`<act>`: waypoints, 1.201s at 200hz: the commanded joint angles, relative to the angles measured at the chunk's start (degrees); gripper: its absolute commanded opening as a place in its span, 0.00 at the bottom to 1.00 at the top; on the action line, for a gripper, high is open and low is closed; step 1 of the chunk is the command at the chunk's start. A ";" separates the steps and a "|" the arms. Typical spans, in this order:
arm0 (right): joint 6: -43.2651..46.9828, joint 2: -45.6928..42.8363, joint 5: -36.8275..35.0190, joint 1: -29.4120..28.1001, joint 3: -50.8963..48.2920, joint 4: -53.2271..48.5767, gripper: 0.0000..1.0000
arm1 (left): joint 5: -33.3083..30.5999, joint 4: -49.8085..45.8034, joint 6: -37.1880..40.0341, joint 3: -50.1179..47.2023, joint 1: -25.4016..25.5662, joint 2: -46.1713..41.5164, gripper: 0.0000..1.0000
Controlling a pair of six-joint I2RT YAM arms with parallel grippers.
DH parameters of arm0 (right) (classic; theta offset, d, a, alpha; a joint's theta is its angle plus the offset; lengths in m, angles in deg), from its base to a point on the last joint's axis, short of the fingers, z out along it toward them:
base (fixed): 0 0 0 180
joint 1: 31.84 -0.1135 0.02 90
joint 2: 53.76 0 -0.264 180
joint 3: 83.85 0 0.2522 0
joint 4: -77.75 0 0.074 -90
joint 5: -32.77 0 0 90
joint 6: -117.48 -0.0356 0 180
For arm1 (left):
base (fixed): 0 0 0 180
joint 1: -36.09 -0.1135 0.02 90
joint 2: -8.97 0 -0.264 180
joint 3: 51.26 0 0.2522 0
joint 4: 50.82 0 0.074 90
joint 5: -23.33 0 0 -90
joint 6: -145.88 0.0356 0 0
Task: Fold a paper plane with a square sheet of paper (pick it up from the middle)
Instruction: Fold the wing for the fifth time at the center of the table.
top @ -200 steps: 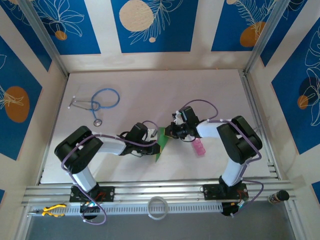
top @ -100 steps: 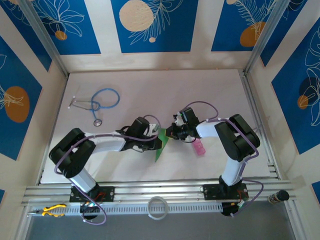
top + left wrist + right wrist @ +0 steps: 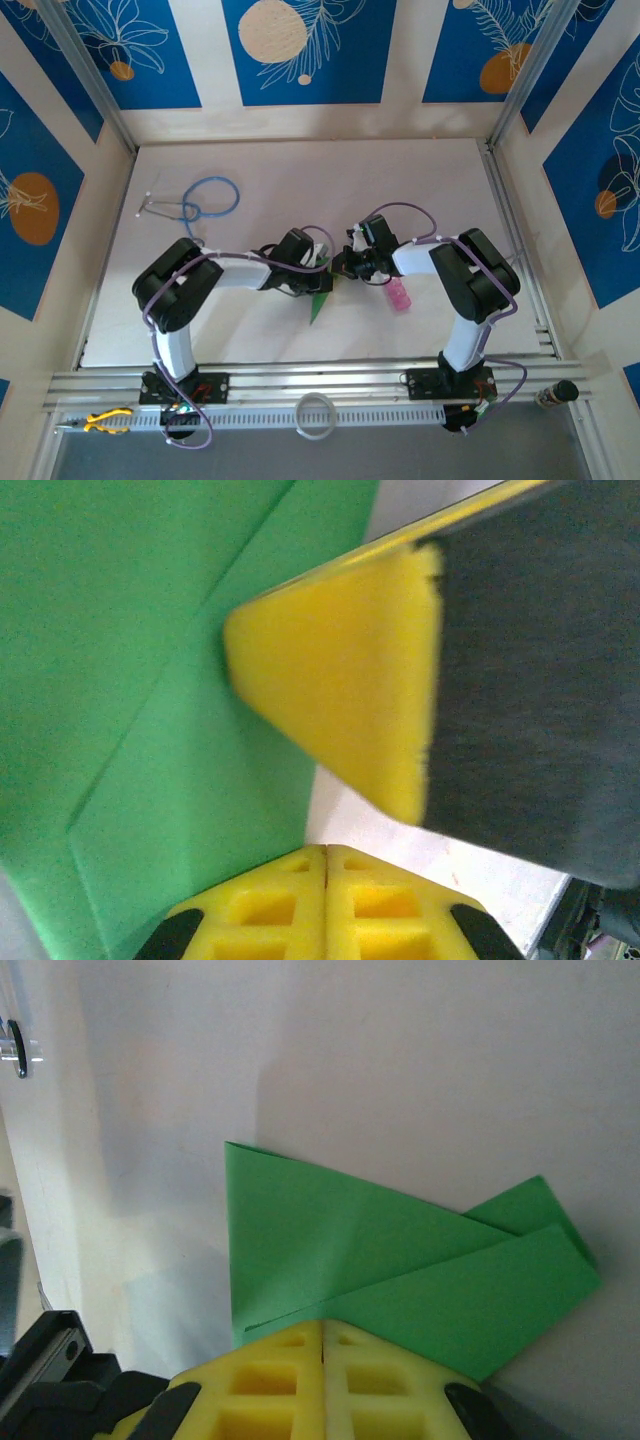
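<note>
A: Surface?
B: White table (image 3: 420, 190), blue-patterned walls (image 3: 330, 60). Item: folded green paper (image 3: 321, 303), centre, slightly toward 6 o'clock.
A: Arms?
B: Left arm (image 3: 230, 275) bent, reaching toward 3 o'clock. Left gripper (image 3: 318, 266) pinched closed at the paper's 12 o'clock end. Right arm (image 3: 470, 270) folded toward 9 o'clock. Right gripper (image 3: 343, 266) likewise closed, tip over the paper. Whether either clamps it: cannot tell.

left pincer (image 3: 325, 852) closed, pointing inward | right pincer (image 3: 323, 1326) closed, pointing inward | tips close together
</note>
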 commanded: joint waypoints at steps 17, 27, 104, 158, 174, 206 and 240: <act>0.33 2.04 -2.68 -0.01 -0.50 -3.51 0.05 | -0.47 -3.46 -0.51 -5.03 0.45 -1.40 0.05; 0.33 2.09 -3.08 -0.01 -0.31 -3.97 0.05 | -0.10 -3.40 -0.54 -6.63 0.46 -2.13 0.05; 0.25 2.62 -3.54 0.08 -0.30 -3.94 0.04 | 3.33 -3.41 -0.42 -11.84 0.61 -6.61 0.08; 0.11 2.76 -3.60 0.01 -0.04 -4.24 0.04 | 4.13 -6.64 1.55 -15.19 1.31 -10.29 0.07; 0.15 2.82 -3.72 0.08 -0.02 -4.39 0.04 | 4.39 -8.18 2.28 -16.07 1.36 -11.62 0.07; 0.24 2.80 -3.76 0.06 0.07 -4.56 0.04 | 4.84 -11.20 4.08 -16.90 1.91 -13.62 0.07; 0.24 2.88 -3.77 0.08 0.16 -4.78 0.04 | 4.25 -13.61 4.76 -17.97 2.72 -15.79 0.07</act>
